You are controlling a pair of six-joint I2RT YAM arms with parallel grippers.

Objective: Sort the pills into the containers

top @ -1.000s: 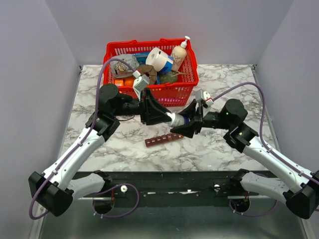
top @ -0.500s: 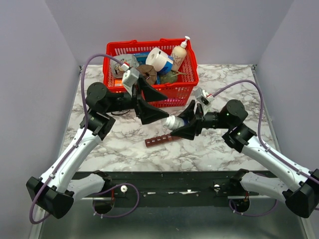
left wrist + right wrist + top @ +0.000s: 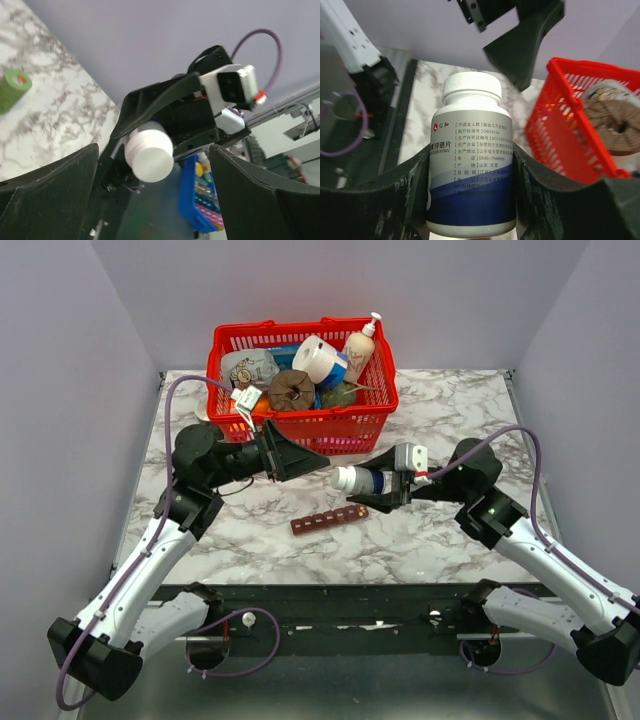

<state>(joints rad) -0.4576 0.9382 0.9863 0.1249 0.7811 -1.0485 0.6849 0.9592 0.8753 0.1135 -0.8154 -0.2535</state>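
Observation:
My right gripper point(image 3: 368, 484) point(image 3: 470, 200) is shut on a white pill bottle point(image 3: 352, 480) point(image 3: 471, 160) with a blue band, held on its side above the table. Its white cap point(image 3: 148, 155) point(image 3: 471, 87) is on and points left at my left gripper point(image 3: 315, 455) point(image 3: 155, 200). That gripper stands open a short way from the cap, touching nothing. The dark-red strip of containers point(image 3: 330, 519) lies on the marble just below the bottle. A few small pills are in view in the strip's end container.
A red mesh basket point(image 3: 300, 420) point(image 3: 580, 130) full of household items stands at the back, close behind both grippers. A green roll point(image 3: 12, 90) lies on the marble. A blue box point(image 3: 200, 195) shows beyond the table's near edge.
My left gripper has opened off the bottle's cap and drawn back to the left. My right arm has turned the bottle a little and still holds it.

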